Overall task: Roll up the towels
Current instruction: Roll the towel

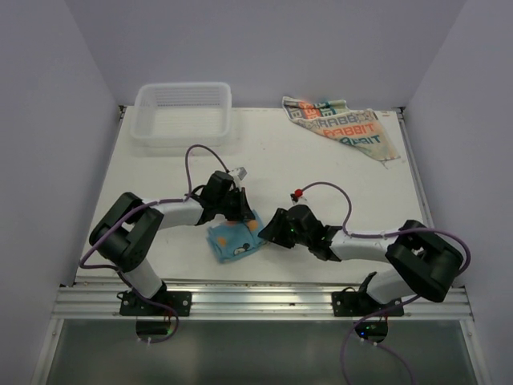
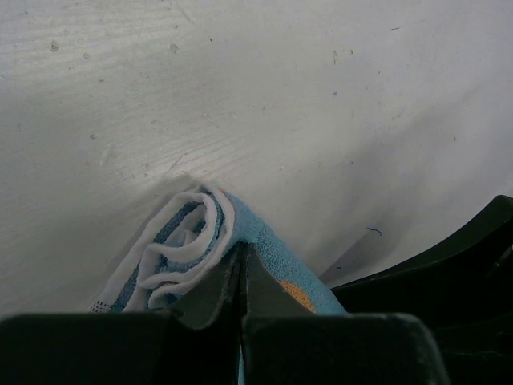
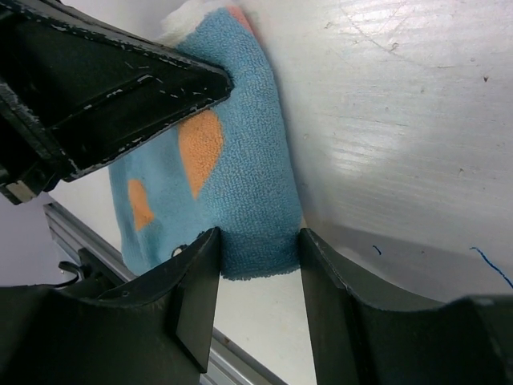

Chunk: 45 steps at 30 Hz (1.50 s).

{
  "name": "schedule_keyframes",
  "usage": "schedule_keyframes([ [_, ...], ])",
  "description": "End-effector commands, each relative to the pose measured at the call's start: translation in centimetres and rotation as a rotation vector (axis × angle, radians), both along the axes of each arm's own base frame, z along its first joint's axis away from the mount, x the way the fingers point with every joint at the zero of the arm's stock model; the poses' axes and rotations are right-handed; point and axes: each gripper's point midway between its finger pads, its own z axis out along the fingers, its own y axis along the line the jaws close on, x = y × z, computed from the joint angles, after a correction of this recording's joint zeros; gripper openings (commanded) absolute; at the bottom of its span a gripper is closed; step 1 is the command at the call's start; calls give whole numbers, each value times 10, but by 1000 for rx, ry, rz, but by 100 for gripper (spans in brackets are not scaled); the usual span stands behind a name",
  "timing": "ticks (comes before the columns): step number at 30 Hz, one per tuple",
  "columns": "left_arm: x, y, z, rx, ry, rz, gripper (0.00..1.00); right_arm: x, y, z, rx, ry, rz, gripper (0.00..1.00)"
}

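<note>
Blue towel [image 3: 240, 152], soft terry, partly rolled, lay between the parted right gripper [image 3: 258, 297] jaws, untouched; left gripper [image 2: 242, 277], jaws closed, pressed it. Cream towel [image 1: 345, 127] lay spread flat beyond, well apart from slatted basket [image 1: 183, 112].

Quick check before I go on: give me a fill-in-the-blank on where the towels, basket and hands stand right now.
1. The blue towel lies partly rolled near the table's ____ edge.
2. The cream lettered towel lies spread flat at the far ____ corner.
3. The white basket holds ____ towels.
4. The left hand is ____ against the blue towel, while the right hand straddles its end.

Missing words: near; right; no; shut
</note>
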Motion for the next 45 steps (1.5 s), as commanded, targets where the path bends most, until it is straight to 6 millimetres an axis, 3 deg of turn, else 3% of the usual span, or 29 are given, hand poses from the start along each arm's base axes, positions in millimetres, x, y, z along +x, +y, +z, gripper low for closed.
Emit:
schedule_keyframes([
  [1, -14, 33, -35, 143, 66, 59, 0, -1, 3, -6, 23, 18, 1, 47],
  [9, -17, 33, -37, 137, 72, 61, 0, -7, -5, -38, -119, 32, 76, 47],
  [14, -16, 33, -36, 132, 73, 72, 0, -9, -13, -42, -225, -6, 139, 43],
  [19, -12, 29, -29, 111, 63, 76, 0, -14, -10, -42, -316, -71, 203, 18],
  [24, 5, 17, -4, 77, 17, 73, 0, -19, -1, -35, -465, -166, 261, 3],
  [25, 9, 15, 2, 72, 5, 76, 0, -12, -3, -30, -510, -206, 241, 0],
  [26, 11, 15, 6, 76, -3, 75, 0, -16, -6, -31, -550, -213, 255, 0],
  [33, 24, 10, 36, 73, -44, 72, 0, 3, -30, -6, -791, -361, 194, 0],
  [36, 25, 9, 43, 66, -56, 71, 0, 5, -31, 3, -879, -428, 212, 0],
  [45, 21, 12, 58, 49, -78, 71, 0, -17, -5, 11, -1090, -611, 310, 0],
])
